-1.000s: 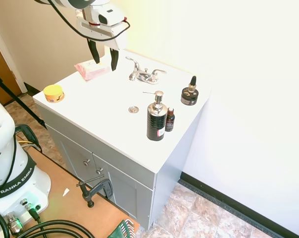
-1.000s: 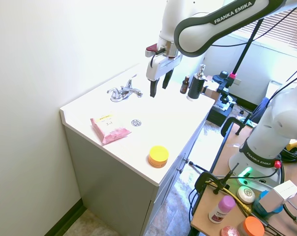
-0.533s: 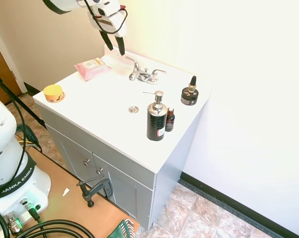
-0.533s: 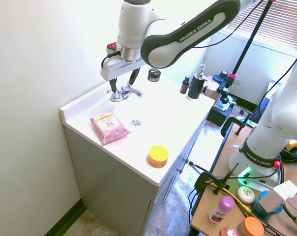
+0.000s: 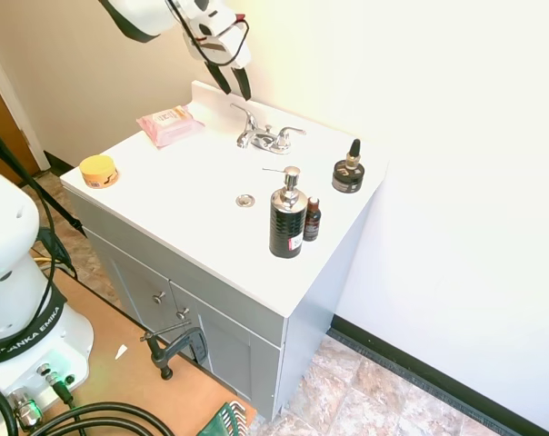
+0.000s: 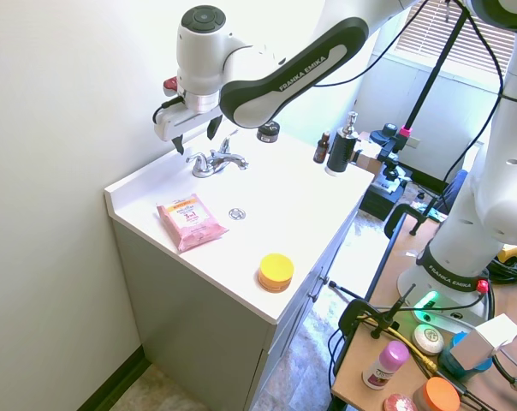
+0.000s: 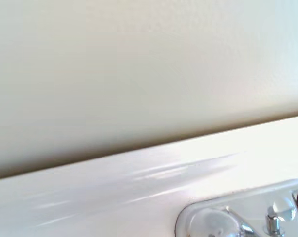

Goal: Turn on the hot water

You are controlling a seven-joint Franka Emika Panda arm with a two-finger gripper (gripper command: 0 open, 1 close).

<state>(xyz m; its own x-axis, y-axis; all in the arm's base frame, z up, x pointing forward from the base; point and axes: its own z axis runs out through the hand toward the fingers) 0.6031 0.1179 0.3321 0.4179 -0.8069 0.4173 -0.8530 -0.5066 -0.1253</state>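
Rising behind faucet (image 5: pixel 267 137), pincer (image 5: pixel 233 84) open

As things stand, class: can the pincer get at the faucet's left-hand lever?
Probably yes. The open pincer hovers just above the left-hand lever, near the wall, with nothing between them.

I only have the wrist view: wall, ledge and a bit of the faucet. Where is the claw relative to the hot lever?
Observer: The claw hangs in the air just above the left lever, close to the wall, not touching it.
Operator: Open or shut?
Observer: Open, with a clear gap.
Operator: Anything nearby in the way?
Observer: A pink pack lies to the side of the faucet, apart from it.
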